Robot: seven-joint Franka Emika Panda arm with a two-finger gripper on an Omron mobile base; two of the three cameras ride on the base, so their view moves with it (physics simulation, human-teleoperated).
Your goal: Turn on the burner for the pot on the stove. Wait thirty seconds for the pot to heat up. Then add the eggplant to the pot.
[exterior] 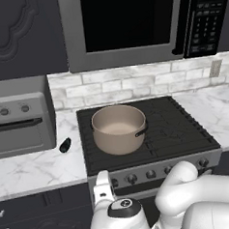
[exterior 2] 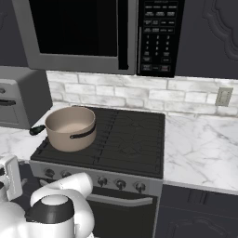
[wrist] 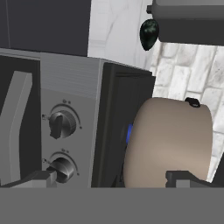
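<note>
Left base view: The arm (exterior: 199,197) fills the lower right, nearest the lens. The pincer (exterior: 103,184) sits low against the steel front of the stove (exterior: 178,129), at the left end of the row of knobs (exterior: 150,174). Past the pincer, up on the left of the cooktop, stands the pot (exterior: 119,128), its dark handle turned right. The eggplant (exterior: 65,145) lies on the counter (exterior: 38,170), beyond the pincer and to its left, just off the stove's edge and apart from the pot. Further left stands the toaster oven (exterior: 20,123). The microwave (exterior: 129,23) hangs above.

Right base view: The pincer (exterior 2: 10,179) is at the left edge, level with the stove (exterior 2: 132,139) front and left of the knobs (exterior 2: 102,181). The pot (exterior 2: 70,128) stands above and beyond it. The eggplant (exterior 2: 36,130) lies just left of the pot, in front of the toaster oven (exterior 2: 21,97).

Hand view (rolled sideways): The pincer (wrist: 111,179) is released, its tips wide apart with nothing between them. Two knobs (wrist: 61,124) lie close ahead, the nearer one just beside one fingertip. The pot (wrist: 168,140) is ahead by the other tip. A small blue spot (wrist: 129,133) shows at its base. The eggplant (wrist: 148,33) lies far ahead on the counter (wrist: 113,26).
</note>
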